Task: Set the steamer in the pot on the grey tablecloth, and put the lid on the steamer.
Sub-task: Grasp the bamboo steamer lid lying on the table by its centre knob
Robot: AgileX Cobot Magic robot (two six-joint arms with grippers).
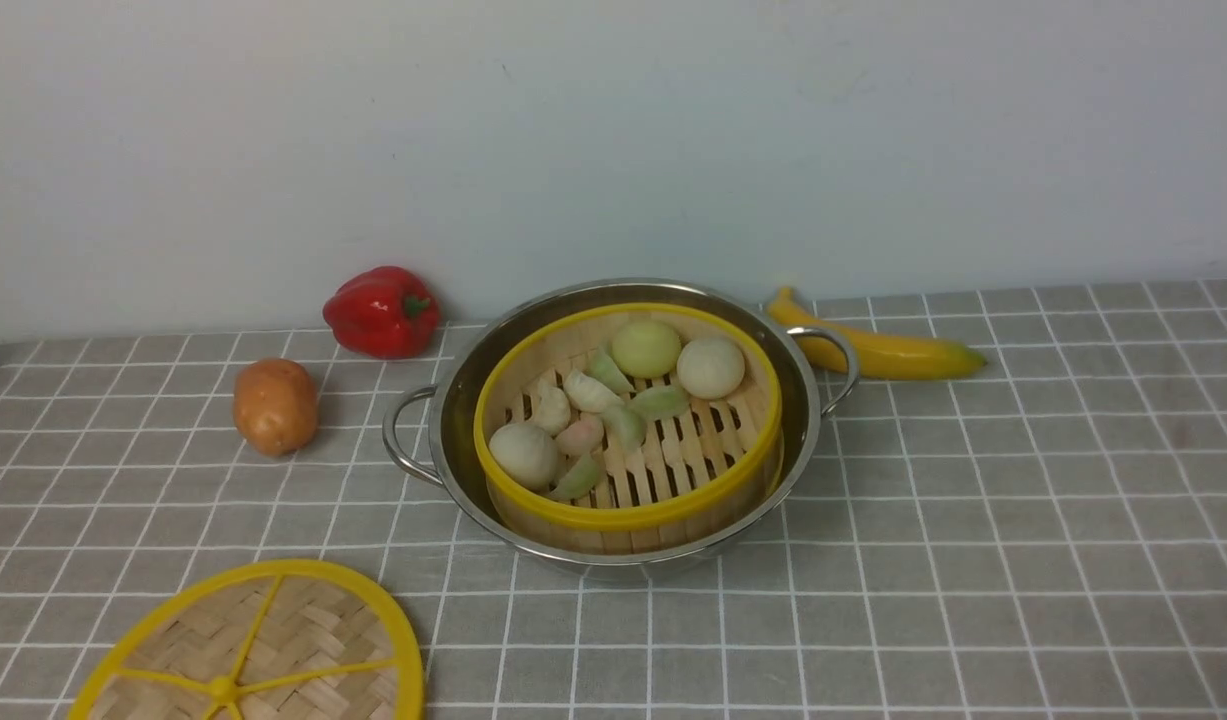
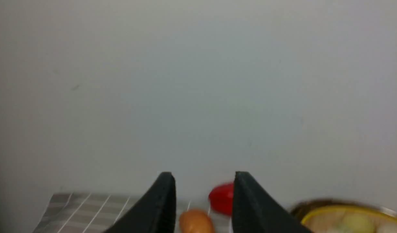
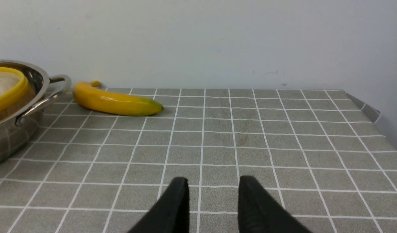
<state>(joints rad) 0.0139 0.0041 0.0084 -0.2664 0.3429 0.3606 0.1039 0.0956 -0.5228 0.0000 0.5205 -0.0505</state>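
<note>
The steamer (image 1: pixel 633 500), a bamboo basket with a yellow rim, sits inside the shiny steel pot (image 1: pixel 453 420) on the grey tablecloth (image 1: pixel 973 520). It holds buns and dumplings. The lid (image 1: pixel 253 650), a flat woven disc with yellow spokes, lies on the cloth at the front left, partly cut off by the frame edge. Neither gripper shows in the front view. My left gripper (image 2: pixel 204 181) is open and empty, pointing at the wall, with the steamer (image 2: pixel 347 216) low beside it. My right gripper (image 3: pixel 213 184) is open and empty above bare cloth, with the pot (image 3: pixel 10 136) off to one side.
A red pepper (image 1: pixel 381 311) and a potato (image 1: pixel 275 405) lie left of the pot. A banana (image 1: pixel 878 345) lies behind its right handle. A pale wall runs behind the table. The cloth's right edge drops off in the right wrist view (image 3: pixel 369 111).
</note>
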